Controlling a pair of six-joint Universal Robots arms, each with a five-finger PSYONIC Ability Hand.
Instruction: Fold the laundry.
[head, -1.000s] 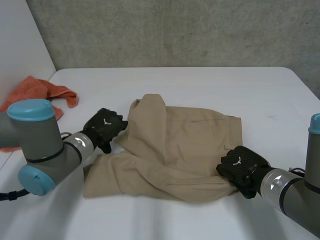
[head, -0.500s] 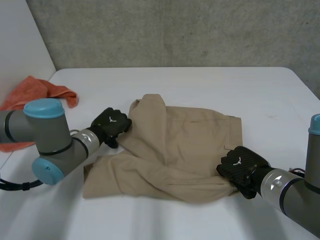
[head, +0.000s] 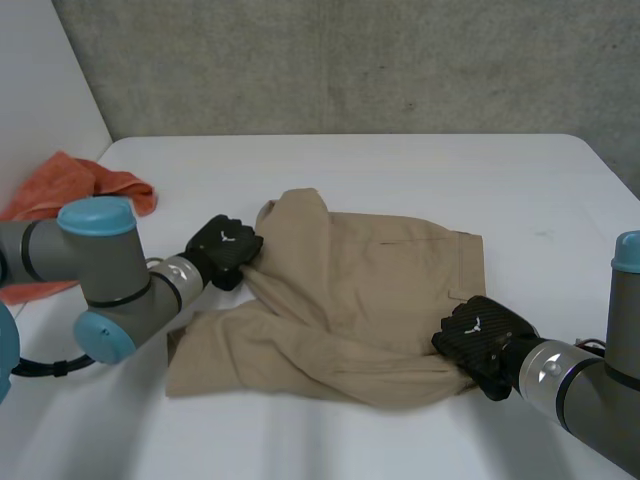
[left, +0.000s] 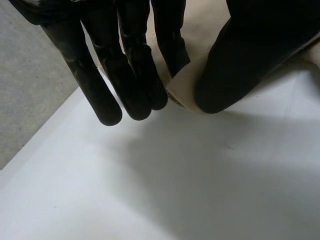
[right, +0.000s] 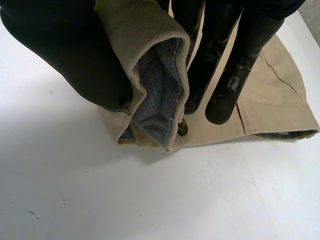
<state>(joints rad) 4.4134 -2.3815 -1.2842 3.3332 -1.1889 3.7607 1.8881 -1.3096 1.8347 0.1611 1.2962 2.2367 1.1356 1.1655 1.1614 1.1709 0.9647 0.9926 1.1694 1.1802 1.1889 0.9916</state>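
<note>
Though rumpled into a soft roll along their near side, the tan trousers lie mostly flat near the middle of the smooth white table. They are a twill weave with a thin pocket line and a stitched waistband toward the right, and a rounded hump of cloth rises at their far left corner.

The left hand is at the trousers' left edge, just below that hump. In the left wrist view its fingers are straight and close together with the thumb opposite. A thin edge of tan cloth is nipped between them, just above the table.

The right hand is at the near right corner. In the right wrist view its thumb and fingers clamp a thick folded lip of the waistband, turned over to show a blue-grey woven lining.

A crumpled orange cloth lies at the table's far left, well apart from the trousers.
</note>
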